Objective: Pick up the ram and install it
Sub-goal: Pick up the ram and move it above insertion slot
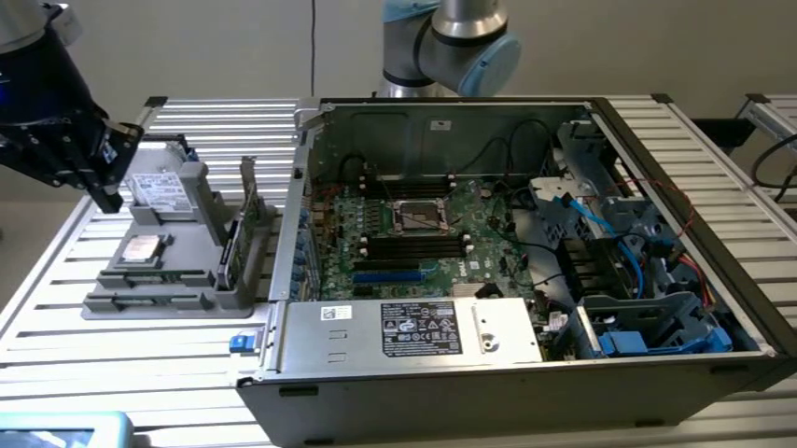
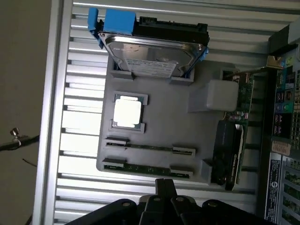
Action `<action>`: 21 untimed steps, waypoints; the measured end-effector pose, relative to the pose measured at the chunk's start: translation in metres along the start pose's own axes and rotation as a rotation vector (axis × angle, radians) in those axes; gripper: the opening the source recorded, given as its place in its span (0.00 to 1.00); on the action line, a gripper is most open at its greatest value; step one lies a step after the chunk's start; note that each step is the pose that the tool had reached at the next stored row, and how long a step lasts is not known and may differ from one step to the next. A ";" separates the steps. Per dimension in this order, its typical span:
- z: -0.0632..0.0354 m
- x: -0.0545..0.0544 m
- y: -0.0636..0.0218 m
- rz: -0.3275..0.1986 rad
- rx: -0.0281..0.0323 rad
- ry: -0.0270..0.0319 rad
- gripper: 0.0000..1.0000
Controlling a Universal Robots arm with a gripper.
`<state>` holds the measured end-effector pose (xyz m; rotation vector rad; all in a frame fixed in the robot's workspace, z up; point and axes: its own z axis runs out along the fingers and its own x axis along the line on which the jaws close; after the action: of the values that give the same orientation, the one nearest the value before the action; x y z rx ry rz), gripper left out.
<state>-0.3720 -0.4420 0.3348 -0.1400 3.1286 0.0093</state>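
The pincer (image 1: 106,194), closed, hangs upper left in the exterior view above the grey tray (image 2: 164,122); the ram (image 2: 147,168) sits slotted in it, lower in frame, long axis running left-right

Matt grey plastic tray (image 2: 164,124), glossy metal hard drive (image 2: 150,54).

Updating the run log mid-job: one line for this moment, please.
phase: pre-grasp | tool: above parts tray | ram: seated in tray, untouched | computer case: open, beside tray
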 end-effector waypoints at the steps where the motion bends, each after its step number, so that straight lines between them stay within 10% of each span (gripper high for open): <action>1: 0.0001 0.000 0.0000 -0.018 -0.0002 0.0001 0.11; 21: 0.0021 0.000 0.0000 -0.383 -0.0040 0.0021 0.11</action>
<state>-0.3720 -0.4420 0.3327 -0.7326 3.0461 0.0122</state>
